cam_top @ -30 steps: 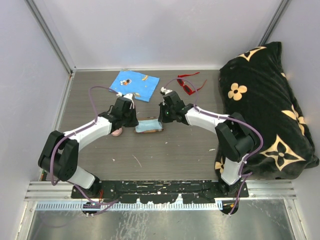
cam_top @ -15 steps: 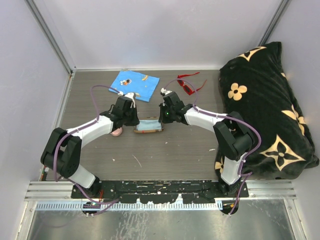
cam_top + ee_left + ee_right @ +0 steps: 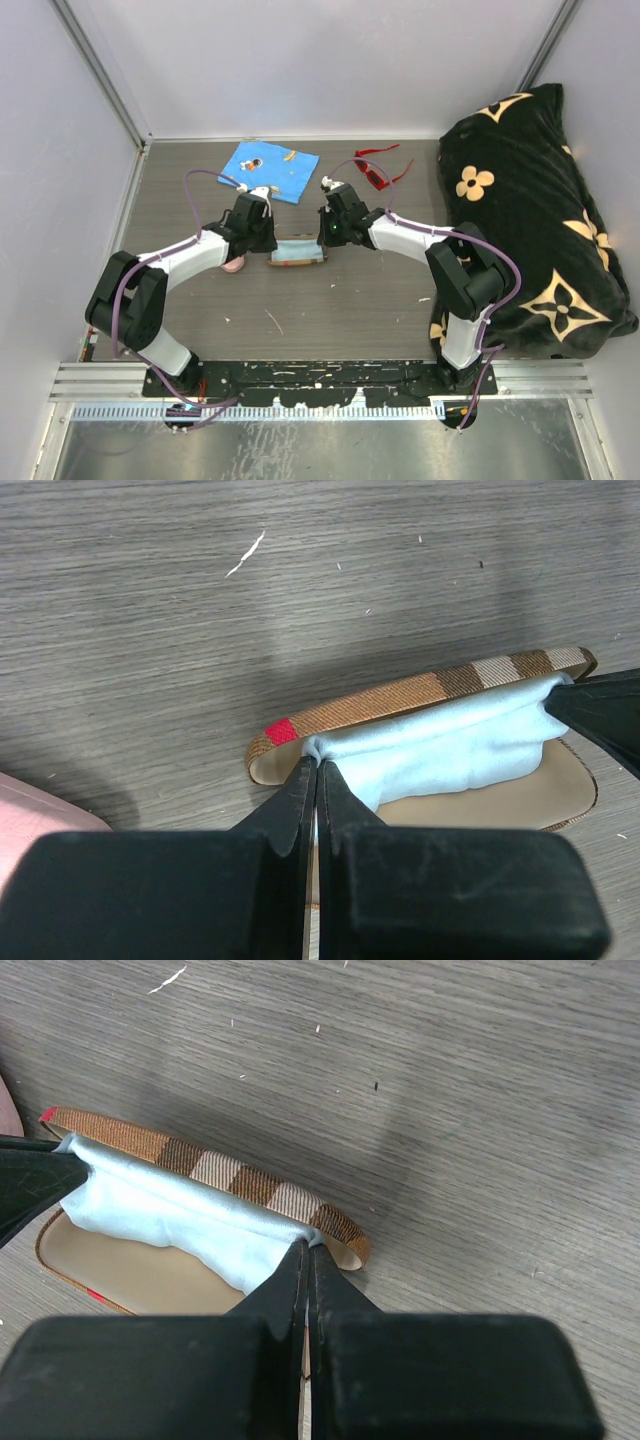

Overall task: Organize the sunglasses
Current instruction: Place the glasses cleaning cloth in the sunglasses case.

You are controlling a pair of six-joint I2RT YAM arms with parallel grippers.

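Observation:
Red sunglasses (image 3: pixel 375 170) lie unfolded at the back of the table, beyond both arms. In the middle lies an open brown plaid glasses case (image 3: pixel 297 262) (image 3: pixel 400 692) (image 3: pixel 230 1175) with a light blue cloth (image 3: pixel 450 745) (image 3: pixel 170 1215) bunched inside it. My left gripper (image 3: pixel 271 245) (image 3: pixel 314 762) is shut on the cloth's left end. My right gripper (image 3: pixel 324 240) (image 3: pixel 308 1245) is shut on its right end. The cloth is stretched between them over the case's tan lining. Whatever lies under the cloth is hidden.
A blue printed cloth (image 3: pixel 268 170) lies flat at the back left. A pink case (image 3: pixel 233 265) peeks out under the left arm. A black blanket with tan flowers (image 3: pixel 530 220) fills the right side. White walls stand on three sides.
The left arm's elbow has drawn in slightly toward the middle. Both grippers stay pinched on the cloth's ends, and the case has barely shifted.

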